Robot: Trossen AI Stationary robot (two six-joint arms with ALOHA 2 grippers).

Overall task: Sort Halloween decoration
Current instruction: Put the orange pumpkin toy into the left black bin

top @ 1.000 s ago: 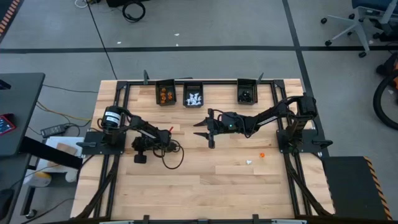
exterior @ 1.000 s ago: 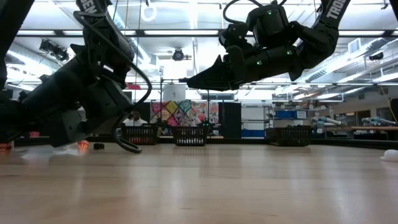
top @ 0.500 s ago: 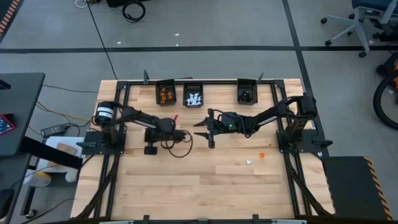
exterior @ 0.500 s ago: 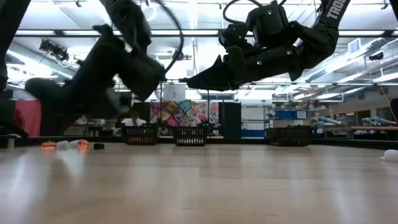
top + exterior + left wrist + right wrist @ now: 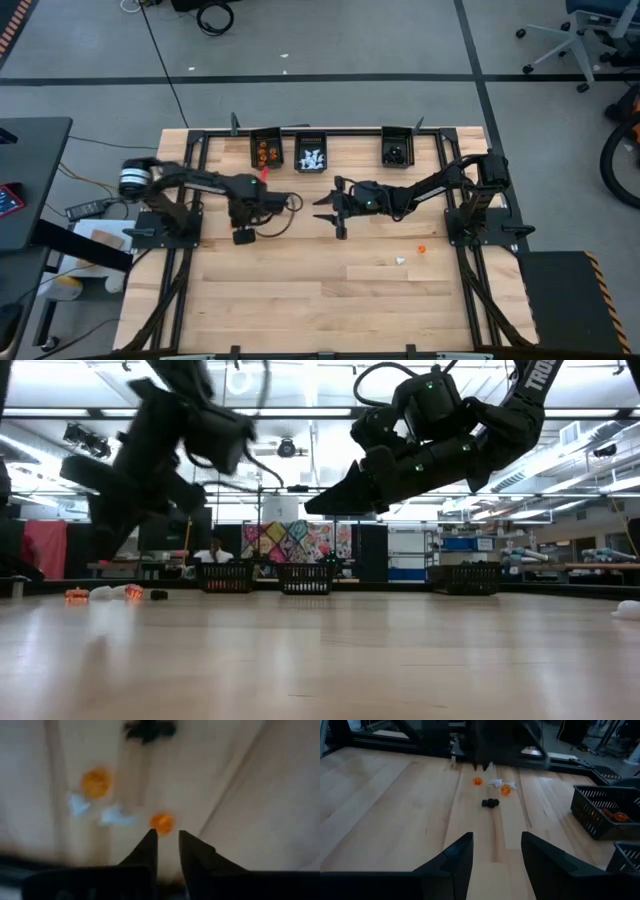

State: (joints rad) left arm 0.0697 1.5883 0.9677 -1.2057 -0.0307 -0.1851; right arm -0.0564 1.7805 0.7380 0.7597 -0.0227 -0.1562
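The Halloween decoration near my left arm is a small cluster on the table: two orange trinkets (image 5: 161,822) (image 5: 95,781), two white ones (image 5: 117,815) and a black one (image 5: 150,729). The right wrist view shows the same cluster (image 5: 490,803). My left gripper (image 5: 167,837) hangs above it pointing steeply down, its fingers a little apart with nothing between them; it blurs in the low view (image 5: 100,540). My right gripper (image 5: 320,207) hovers open over the table's middle, pointing toward the cluster. One orange trinket (image 5: 421,247) and one white trinket (image 5: 400,260) lie at the near right.
Three small black bins stand along the far edge: one with orange pieces (image 5: 265,150), one with white pieces (image 5: 312,155), one with black pieces (image 5: 397,148). A black frame (image 5: 200,140) borders the table. Bare wood lies along the near side.
My left gripper has risen from just above the table and moved toward the far side and a little to the right, tipping to point more steeply down. The trinkets at the left, partly hidden behind it in the low view a second ago, now show on the table.
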